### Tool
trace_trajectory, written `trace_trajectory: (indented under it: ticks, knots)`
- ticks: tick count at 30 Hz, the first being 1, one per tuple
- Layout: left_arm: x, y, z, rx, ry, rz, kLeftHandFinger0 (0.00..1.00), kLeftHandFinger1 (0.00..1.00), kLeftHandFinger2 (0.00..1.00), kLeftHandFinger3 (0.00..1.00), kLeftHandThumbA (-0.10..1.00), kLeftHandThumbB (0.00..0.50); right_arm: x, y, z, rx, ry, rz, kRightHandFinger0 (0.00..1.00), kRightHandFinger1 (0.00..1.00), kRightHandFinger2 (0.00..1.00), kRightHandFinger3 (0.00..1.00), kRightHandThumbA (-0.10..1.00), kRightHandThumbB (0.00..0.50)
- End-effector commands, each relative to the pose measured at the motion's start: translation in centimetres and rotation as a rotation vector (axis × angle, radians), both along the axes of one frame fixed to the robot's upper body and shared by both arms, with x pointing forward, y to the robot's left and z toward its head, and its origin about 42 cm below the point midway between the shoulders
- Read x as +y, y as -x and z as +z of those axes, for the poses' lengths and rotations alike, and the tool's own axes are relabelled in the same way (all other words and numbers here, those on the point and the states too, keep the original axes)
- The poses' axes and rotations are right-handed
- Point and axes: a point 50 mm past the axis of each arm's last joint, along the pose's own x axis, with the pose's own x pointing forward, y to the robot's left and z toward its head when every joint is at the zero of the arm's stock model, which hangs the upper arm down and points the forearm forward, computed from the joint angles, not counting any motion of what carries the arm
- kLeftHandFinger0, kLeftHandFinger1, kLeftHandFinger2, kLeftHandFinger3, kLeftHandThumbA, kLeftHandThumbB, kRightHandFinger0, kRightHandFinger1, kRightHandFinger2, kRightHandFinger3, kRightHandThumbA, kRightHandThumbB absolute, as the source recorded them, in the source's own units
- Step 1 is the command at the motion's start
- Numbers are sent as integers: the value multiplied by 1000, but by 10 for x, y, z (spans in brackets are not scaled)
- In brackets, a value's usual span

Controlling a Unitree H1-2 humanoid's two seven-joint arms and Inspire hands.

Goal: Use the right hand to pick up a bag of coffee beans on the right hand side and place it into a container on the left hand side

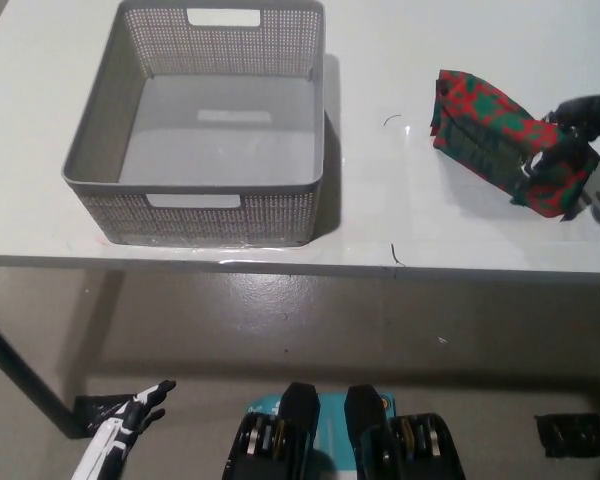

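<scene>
Your black right hand (pixel 570 135) sits at the right edge of the view, its fingers curled over the right end of the red-and-green coffee bag (pixel 500 140); whether they truly grip it you cannot tell from here. The bag lies flat on the white table (pixel 380 200), slanting from far left to near right, its near right corner close to the table's near edge. To its left you have a wide bare stretch of tabletop, then the grey mesh basket (pixel 205 205) standing open and empty, its near wall close to the table's near edge. Your white left hand (pixel 130 420) hangs low at lower left, below table level, fingers spread.
</scene>
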Motion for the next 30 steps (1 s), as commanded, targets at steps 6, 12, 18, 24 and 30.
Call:
trace_trajectory:
  ticks: [6, 12, 18, 24, 30]
  knots:
    - [3, -11, 15, -65, -16, -34, 1000, 1000, 1000, 1000, 1000, 244, 14, -3, 0, -57, 13, 60, 1000, 1000, 1000, 1000, 1000, 500]
    - [3, -15, 18, -69, -20, -40, 1000, 1000, 1000, 1000, 1000, 251, 18, -4, -8, -125, 4, 39, 1000, 1000, 1000, 1000, 958, 477]
    - [2, -16, 20, -66, -18, -43, 1000, 1000, 1000, 1000, 1000, 241, 17, -5, -10, -664, -143, -29, 26, 181, 410, 423, -75, 256]
    - [2, -19, 22, -72, -32, -49, 1000, 1000, 1000, 1000, 1000, 240, 9, -3, 1, -831, -242, -42, 41, 524, 957, 1000, -100, 131]
    - [3, -20, 25, -69, -26, -41, 1000, 1000, 1000, 1000, 1000, 220, 0, -1, 4, -888, -267, -35, 9, 501, 917, 885, -100, 175]
